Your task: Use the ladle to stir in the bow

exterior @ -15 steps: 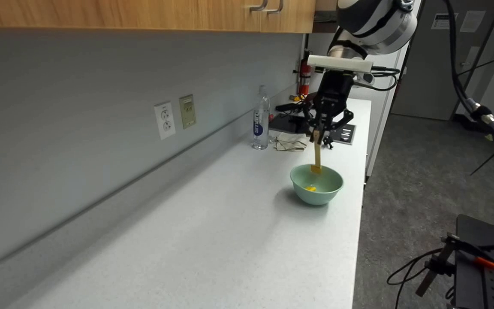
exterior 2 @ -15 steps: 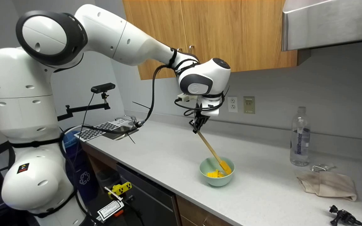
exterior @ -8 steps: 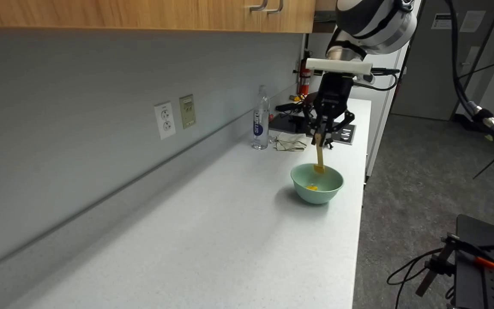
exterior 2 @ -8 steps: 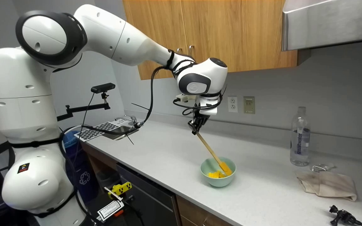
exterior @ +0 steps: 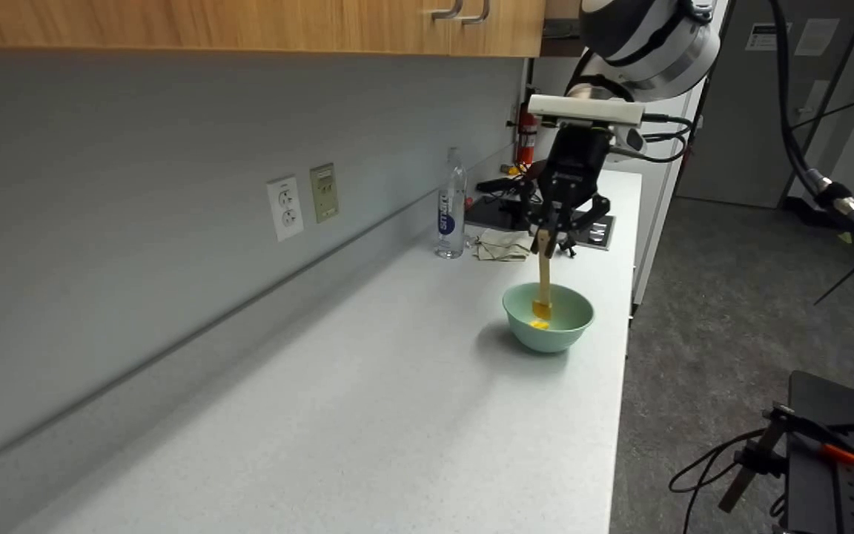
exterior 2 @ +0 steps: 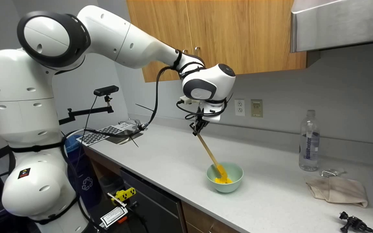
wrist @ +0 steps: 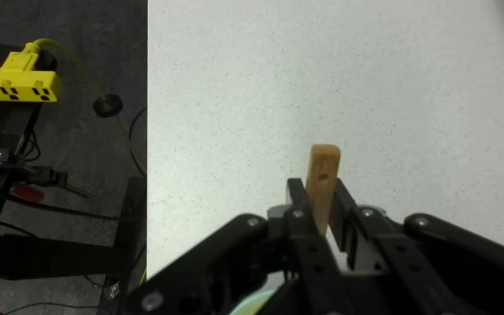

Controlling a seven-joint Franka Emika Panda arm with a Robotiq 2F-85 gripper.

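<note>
In an exterior view, the white arm rises left of the gripper and carries it from above, probably so that its bulk is beside the work; the gripper is narrow, its fingers pinching the ladle near the handle's top, with the end poking past them in the wrist view; that high hold likely lets the head go deep while the fingers avoid the rim; the ladle slants down and right from the gripper, its yellow head inside the mint-green bowl, just above or against some yellow pieces, I cannot tell which; the bowl sits below and slightly right of the gripper, a spot that suits stirring, apparently the step in hand; well right of the gripper, a bottle stands and a folded cloth lies, presumably outside the ladle's sweep.
</note>
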